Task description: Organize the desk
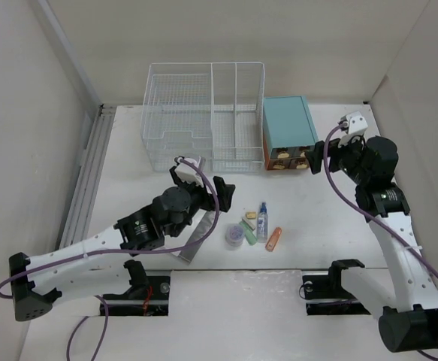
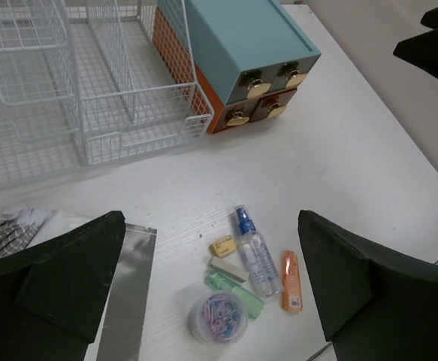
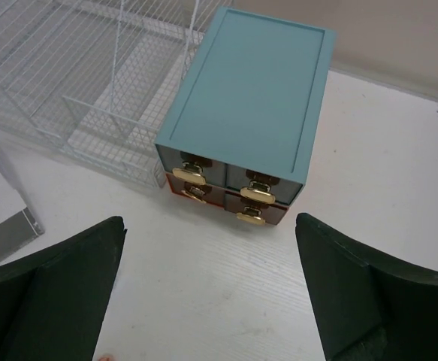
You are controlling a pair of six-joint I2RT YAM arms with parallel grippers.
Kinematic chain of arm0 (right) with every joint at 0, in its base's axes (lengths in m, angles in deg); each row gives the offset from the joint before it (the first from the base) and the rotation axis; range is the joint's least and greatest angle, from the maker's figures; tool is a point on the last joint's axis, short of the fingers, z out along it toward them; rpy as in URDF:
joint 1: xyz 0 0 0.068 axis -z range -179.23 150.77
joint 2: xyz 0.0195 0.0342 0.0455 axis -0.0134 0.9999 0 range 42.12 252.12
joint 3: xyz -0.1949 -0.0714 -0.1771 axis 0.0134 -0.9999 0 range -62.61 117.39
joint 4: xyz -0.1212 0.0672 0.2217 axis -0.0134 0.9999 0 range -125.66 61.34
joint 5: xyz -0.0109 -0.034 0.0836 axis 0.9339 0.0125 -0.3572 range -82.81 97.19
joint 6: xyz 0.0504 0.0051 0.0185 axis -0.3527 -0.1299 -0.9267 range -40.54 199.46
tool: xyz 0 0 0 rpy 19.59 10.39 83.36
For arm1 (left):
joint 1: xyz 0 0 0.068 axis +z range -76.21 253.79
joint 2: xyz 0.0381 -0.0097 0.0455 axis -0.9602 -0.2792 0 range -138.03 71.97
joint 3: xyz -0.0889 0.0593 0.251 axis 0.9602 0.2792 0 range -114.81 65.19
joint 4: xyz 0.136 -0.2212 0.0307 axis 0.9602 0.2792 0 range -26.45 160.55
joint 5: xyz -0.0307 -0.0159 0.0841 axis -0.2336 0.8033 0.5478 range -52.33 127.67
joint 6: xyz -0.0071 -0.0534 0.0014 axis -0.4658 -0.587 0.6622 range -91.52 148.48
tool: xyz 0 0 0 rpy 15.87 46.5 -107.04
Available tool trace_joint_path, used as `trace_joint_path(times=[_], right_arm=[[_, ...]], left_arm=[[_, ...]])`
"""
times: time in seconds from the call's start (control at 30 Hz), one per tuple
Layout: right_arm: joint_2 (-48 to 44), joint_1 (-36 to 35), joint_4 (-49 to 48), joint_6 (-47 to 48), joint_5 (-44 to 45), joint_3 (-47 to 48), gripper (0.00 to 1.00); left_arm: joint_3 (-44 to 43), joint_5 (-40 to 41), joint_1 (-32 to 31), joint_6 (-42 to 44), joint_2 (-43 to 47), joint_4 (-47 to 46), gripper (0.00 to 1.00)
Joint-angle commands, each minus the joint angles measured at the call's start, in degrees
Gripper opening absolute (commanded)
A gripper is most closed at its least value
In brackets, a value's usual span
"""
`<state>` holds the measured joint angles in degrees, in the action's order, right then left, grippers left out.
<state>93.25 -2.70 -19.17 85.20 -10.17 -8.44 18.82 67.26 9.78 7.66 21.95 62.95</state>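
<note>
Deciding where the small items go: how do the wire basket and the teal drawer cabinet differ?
The wire basket is white, see-through mesh with an open top; the teal drawer cabinet is solid, with shut, brass-handled drawers. The wire basket is wider than the cabinet and split into compartments. Both stand side by side on the desk.

Robot lab cell: plain walls [image 1: 23, 98] box in white desk [image 1: 309, 226], 2 arms [image 1: 91, 252] bolted on.

One teal box-shaped drawer cabinet [image 3: 249, 98] holds four brass-handled drawers. Left of it stands one white wire basket organizer [image 1: 203, 113]. In front of it lie:
- one clear plastic spray bottle [image 2: 256, 252]
- one orange tube [image 2: 291, 282]
- one round clear tub of paper clips [image 2: 217, 317]
- three small blocks: one yellow block [image 2: 222, 245], one cream block [image 2: 227, 268] and one green block [image 2: 237, 293]
- one silver-grey flat sheet [image 2: 128, 293]
</note>
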Motion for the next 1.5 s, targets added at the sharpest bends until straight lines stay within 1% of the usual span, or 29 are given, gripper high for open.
trace_joint_path(times=[0.0,0.1,0.13,0.2,0.23,0.27,0.3,0.33,0.37,0.4,0.47,0.5,0.53,0.57,0.6,0.63,0.67,0.7,0.8,0.83,0.9,0.97,1.07,1.2,1.23,1.33,1.37,1.4,1.47], right_arm=[[-0.68,-0.84,-0.67,3.30,-0.21,0.85,1.00],[-1.21,-0.84,1.34,8.92,-5.47,0.85,1.00],[-1.21,-0.84,2.48,10.25,-9.84,0.85,1.00],[-1.83,-0.84,3.02,12.10,-12.59,0.32,1.00],[-1.83,-0.84,3.02,12.10,-13.39,0.32,0.93],[-1.83,-0.84,3.02,12.10,-14.79,0.32,0.35],[-1.04,-0.84,3.72,12.10,-15.41,0.32,0.06],[0.36,-0.84,4.25,11.41,-15.42,0.32,0.00],[1.15,-0.84,4.95,11.40,-18.03,1.10,0.00],[2.12,-0.84,6.52,11.40,-19.62,1.11,0.14],[5.36,-0.84,8.37,12.27,-24.70,1.64,0.87],[6.68,-0.84,9.25,12.28,-32.13,1.64,1.00],[9.92,-0.84,9.26,11.32,-39.17,0.86,1.00],[11.69,-0.84,8.30,9.92,-39.24,0.06,1.00],[13.36,-1.36,6.73,7.99,-45.07,-0.64,1.00],[15.03,-2.15,3.58,6.32,-46.60,-1.17,1.00],[18.01,-2.86,2.33,4.82,-47.31,-1.17,1.00],[19.17,-3.73,1.71,4.81,-47.32,-1.17,1.00],[23.03,-9.35,-2.16,5.85,-44.17,0.30,1.00],[24.09,-11.11,-2.86,5.86,-42.33,1.10,1.00],[27.07,-16.29,-3.48,9.18,-42.31,4.43,1.00],[32.69,-20.68,-3.48,9.20,-42.31,6.90,1.00],[40.25,-24.56,-2.78,10.43,-39.60,11.74,1.00],[44.23,-28.35,-2.69,11.75,-32.92,13.68,1.00],[44.23,-29.05,-2.69,12.27,-31.52,13.68,1.00],[42.04,-29.06,-3.22,12.80,-27.90,13.68,1.00],[41.16,-28.45,-3.22,12.81,-27.90,13.68,1.00],[38.89,-27.92,-3.22,12.81,-28.51,13.68,1.00],[36.59,-25.55,-2.60,13.51,-30.61,13.68,1.00]], left_arm=[[1.45,1.35,-0.15,0.17,2.29,-1.77,0.99],[2.68,0.83,-0.15,-1.41,3.69,-1.16,0.99],[2.69,0.83,-0.15,-1.94,3.70,-1.16,0.99],[4.17,0.83,-0.15,-3.52,5.54,-1.16,0.99],[4.18,0.83,-0.15,-4.22,6.07,-1.16,0.99],[5.05,0.83,-0.15,-4.93,6.60,-1.16,0.99],[6.02,1.44,-0.15,-7.02,7.65,-1.16,0.99],[6.64,1.44,-0.15,-8.09,8.27,-1.16,0.97],[7.25,1.44,-0.15,-9.05,8.79,-1.16,0.86],[8.48,2.05,-0.15,-10.20,9.32,-1.16,0.71],[9.80,2.06,-0.15,-13.19,10.12,-1.16,0.28],[11.03,2.84,-0.15,-14.50,10.12,-0.46,0.07],[11.73,2.85,-0.15,-16.69,10.64,-0.45,0.00],[12.35,2.85,-0.15,-17.67,10.64,-0.45,0.00],[12.36,4.15,-0.15,-19.16,9.95,0.59,0.09],[12.96,4.78,-0.15,-20.74,9.33,1.56,0.30],[12.97,6.44,-0.15,-24.41,7.76,4.00,0.62],[12.97,7.15,-0.15,-26.62,6.79,5.59,0.70],[13.75,9.08,-0.15,-33.21,2.39,10.34,0.80],[13.76,9.87,-0.15,-37.32,1.43,11.31,0.80],[14.90,11.01,-0.15,-40.07,-0.68,13.68,0.80],[14.90,14.96,-0.15,-43.93,-1.30,16.32,0.81],[14.90,20.59,-0.15,-47.11,-0.61,20.19,0.86],[15.69,24.73,0.38,-49.23,3.16,22.40,0.86],[16.48,24.73,0.98,-48.53,5.26,22.40,0.86],[18.76,24.65,4.23,-39.59,7.82,16.71,0.86],[19.38,24.65,6.77,-37.65,8.53,13.47,0.84],[19.91,22.73,8.36,-33.45,8.54,11.43,0.82],[21.75,19.91,12.13,-29.21,8.54,7.30,0.75]])
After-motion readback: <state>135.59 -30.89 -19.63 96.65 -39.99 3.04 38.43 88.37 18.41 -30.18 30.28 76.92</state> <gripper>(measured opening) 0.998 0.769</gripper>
